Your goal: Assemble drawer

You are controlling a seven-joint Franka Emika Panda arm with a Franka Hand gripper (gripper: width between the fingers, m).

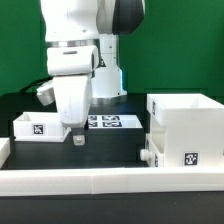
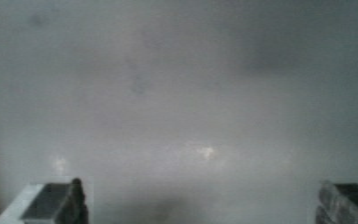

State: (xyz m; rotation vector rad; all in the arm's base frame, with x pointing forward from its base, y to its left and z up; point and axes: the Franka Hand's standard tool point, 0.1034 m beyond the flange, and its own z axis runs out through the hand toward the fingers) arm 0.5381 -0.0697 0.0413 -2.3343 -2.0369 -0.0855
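gripper (image 1: 78, 138) (image 2: 194, 205) hung open and empty, low over table (image 1: 120, 146) | housing (image 1: 188, 120) sat by table's edge at exterior view's right; loose tray (image 1: 35, 126) near the opposite edge | judged light, rigid, slick plastic: pinch tray by a thin wall

— What do you have there besides the parts?
— The marker board (image 1: 105, 122), flat on your black table (image 1: 115, 150).
— And up front?
— A long low white rail (image 1: 90, 181) crosses your foreground; a green wall (image 1: 20, 50) stands behind.
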